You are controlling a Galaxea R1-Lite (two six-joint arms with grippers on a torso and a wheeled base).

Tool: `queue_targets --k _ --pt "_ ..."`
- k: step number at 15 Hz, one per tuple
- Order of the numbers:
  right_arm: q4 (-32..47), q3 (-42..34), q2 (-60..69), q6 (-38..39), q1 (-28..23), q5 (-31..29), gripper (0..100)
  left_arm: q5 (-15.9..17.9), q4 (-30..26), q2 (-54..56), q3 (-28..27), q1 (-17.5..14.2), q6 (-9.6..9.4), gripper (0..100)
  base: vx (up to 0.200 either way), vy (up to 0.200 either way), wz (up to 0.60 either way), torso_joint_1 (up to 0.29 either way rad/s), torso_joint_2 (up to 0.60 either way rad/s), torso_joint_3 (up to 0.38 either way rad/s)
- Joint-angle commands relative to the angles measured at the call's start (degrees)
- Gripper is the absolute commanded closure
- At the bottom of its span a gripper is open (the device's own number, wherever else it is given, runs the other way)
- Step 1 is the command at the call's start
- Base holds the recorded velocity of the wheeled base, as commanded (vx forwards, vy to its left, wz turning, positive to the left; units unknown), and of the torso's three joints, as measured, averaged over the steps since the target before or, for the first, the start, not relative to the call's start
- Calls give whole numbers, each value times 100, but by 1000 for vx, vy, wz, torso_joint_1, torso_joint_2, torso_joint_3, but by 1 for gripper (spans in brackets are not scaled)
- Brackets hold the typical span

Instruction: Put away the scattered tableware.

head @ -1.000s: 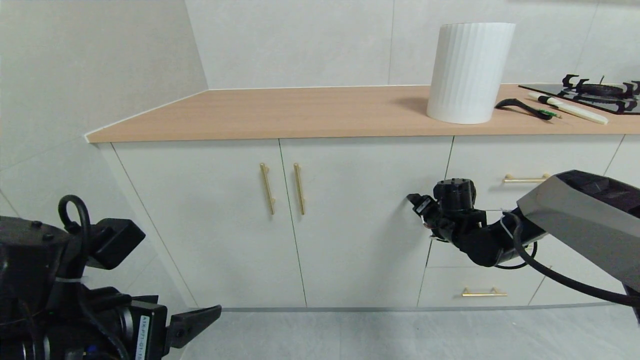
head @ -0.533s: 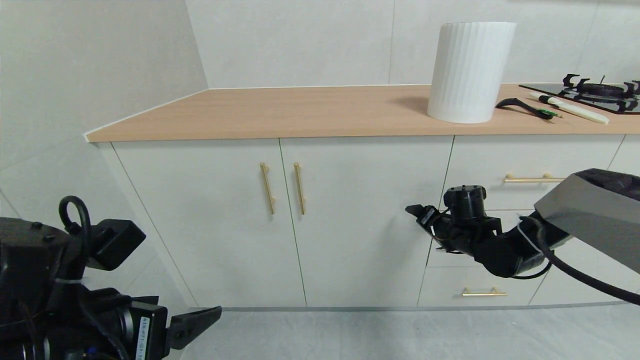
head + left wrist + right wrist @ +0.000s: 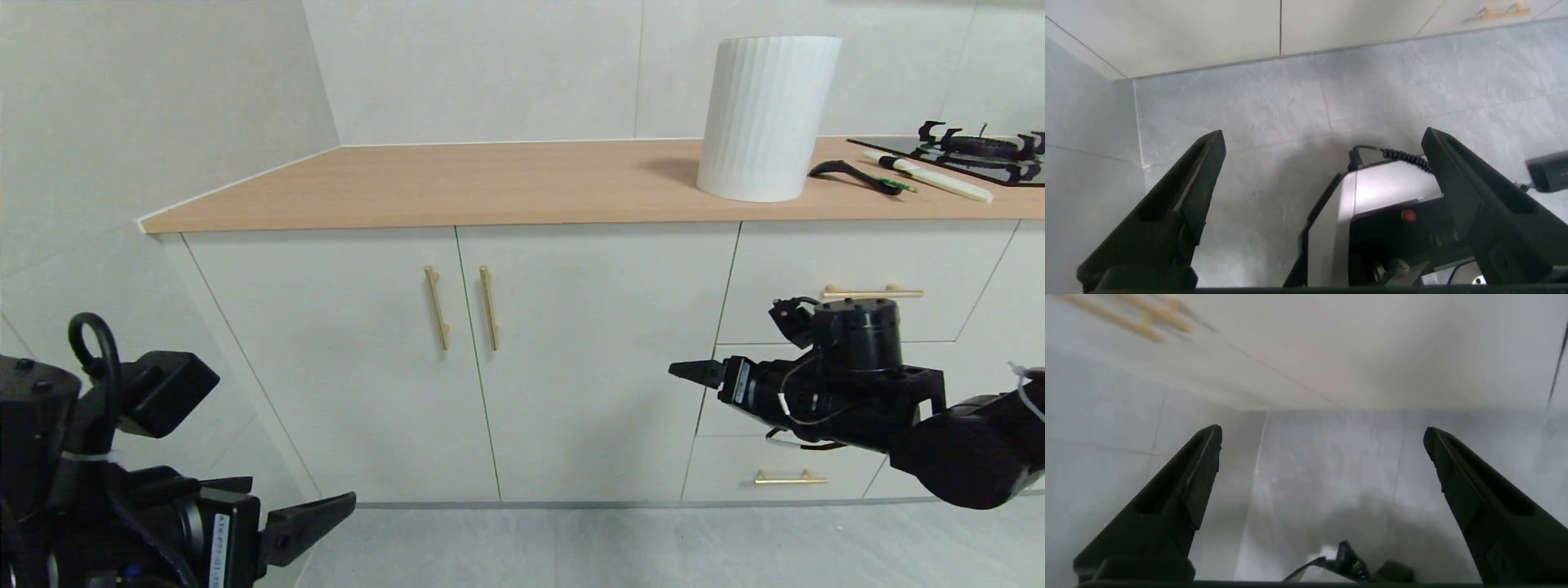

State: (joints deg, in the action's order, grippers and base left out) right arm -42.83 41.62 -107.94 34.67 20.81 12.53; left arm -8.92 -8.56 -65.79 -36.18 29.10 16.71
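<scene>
Tableware (image 3: pixel 931 176), one black piece and one cream, lies on the bench (image 3: pixel 490 184) between the white ribbed canister (image 3: pixel 767 114) and the hob (image 3: pixel 980 147). My left pincer (image 3: pixel 1321 139) and right pincer (image 3: pixel 1323 433) gape wide, low before the cupboards (image 3: pixel 571 343).
</scene>
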Motion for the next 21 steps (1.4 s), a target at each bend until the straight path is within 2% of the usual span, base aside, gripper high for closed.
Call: queue_targets --k 1,2,4,5,6,7,9,11,13,15,16,18,20,21 --pt "-7 -233 862 -118 90 -234 0 -4 126 488 32 -1 -10 0 0 0 0 0 0 0" --pt "2 -506 1706 -663 90 -682 0 -4 153 1051 182 -10 -19 0 0 0 0 0 0 0" --pt "11 -963 2927 -1340 90 -1113 0 22 144 1710 287 -133 -19 0 0 0 0 0 0 0" --pt "20 -1218 3543 -1569 72 -1209 0 22 144 1974 393 -317 -116 0 0 0 0 0 0 0" --pt "29 -1508 4158 -1806 64 -1280 0 -31 135 2246 445 -554 -388 0 0 0 0 0 0 0" --pt "55 -1780 4694 -2061 55 -1367 0 -39 135 2571 524 -783 -502 0 0 0 0 0 0 0" --pt "81 -2202 5722 -2447 -270 -1570 0 -31 117 3424 647 -924 -669 0 0 0 0 0 0 0" --pt "275 -2395 6575 -2535 -754 -1578 0 5 126 4066 762 -1205 -713 0 0 0 0 0 0 0" --pt "1189 -2430 7717 -2544 -965 -1570 0 -4 117 4593 806 -1433 -722 0 0 0 0 0 0 0" --pt "2542 -2360 8878 -2843 -1053 -1552 0 5 117 4980 894 -1662 -775 0 0 0 0 0 0 0" --pt "2911 -2351 9326 -3054 -1299 -1543 0 5 109 5182 955 -1794 -977 0 0 0 0 0 0 0" --pt "3386 -2351 10082 -3274 -1721 -1499 0 13 109 5656 1113 -2075 -1531 0 0 0 0 0 0 0" --pt "3535 -2369 10424 -3397 -1870 -1324 0 84 109 5999 1254 -2277 -1768 0 0 0 0 0 0 0" --pt "3571 -2386 10530 -3397 -1984 -1244 0 49 144 6017 1333 -2374 -1794 0 0 0 0 0 0 0"
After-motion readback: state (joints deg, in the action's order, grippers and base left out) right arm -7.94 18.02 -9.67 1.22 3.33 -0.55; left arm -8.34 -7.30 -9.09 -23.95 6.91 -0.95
